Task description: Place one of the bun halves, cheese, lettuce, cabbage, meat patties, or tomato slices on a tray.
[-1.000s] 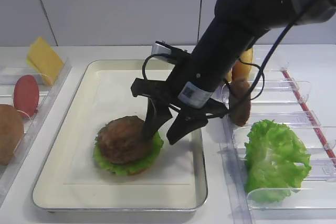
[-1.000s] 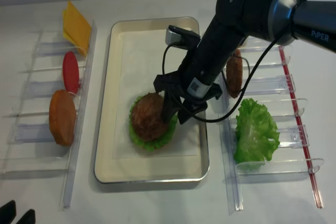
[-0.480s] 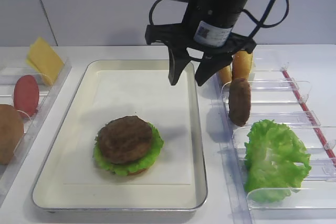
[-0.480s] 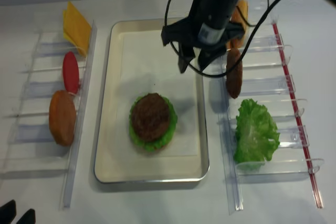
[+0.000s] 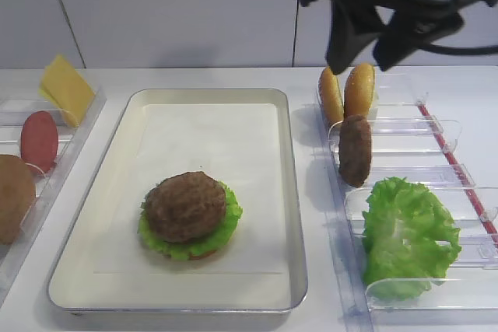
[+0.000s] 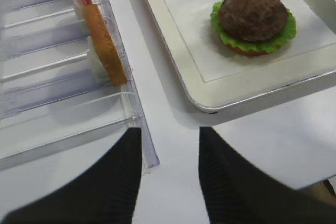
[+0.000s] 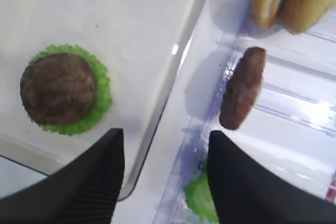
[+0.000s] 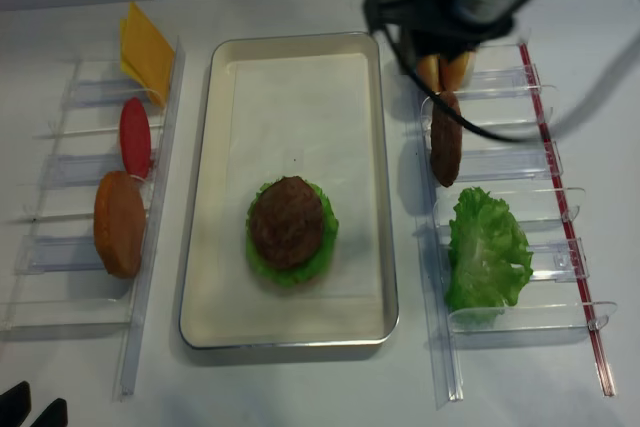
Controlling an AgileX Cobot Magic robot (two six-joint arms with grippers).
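Hovering far right, the right gripper (image 5: 372, 44) hangs spread, empty; a grainy round patty (image 5: 185, 206) tops frilly lettuce (image 5: 223, 227) on the tray (image 5: 296, 270).

No readable text, labels or numbers; arm sticker too blurred.

Dark brown patty (image 5: 185, 205) is lying on frilly green lettuce (image 5: 222, 227) in cream-white tray (image 5: 288, 192); yellow cheese (image 5: 66, 89) is showing far left.
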